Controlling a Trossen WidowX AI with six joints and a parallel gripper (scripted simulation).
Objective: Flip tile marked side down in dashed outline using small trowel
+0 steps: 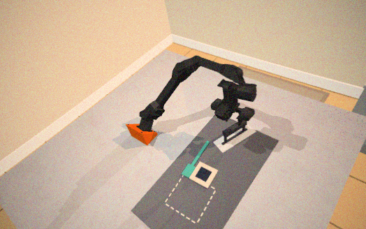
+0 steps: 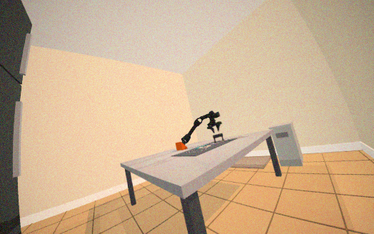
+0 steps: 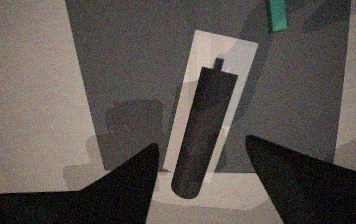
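The tile [image 1: 203,174] lies dark square up at the edge of the dashed outline [image 1: 196,222]. The end effector [image 1: 233,119] [image 2: 215,132] [image 3: 201,145] hangs apart above the trowel's black handle [image 1: 235,135] [image 2: 218,135] [image 3: 205,132]; farther out, a teal paddle [image 1: 200,153] [image 3: 278,15] lies beside the tile on the grey mat [image 1: 244,167] [image 2: 185,153] [image 3: 305,110].
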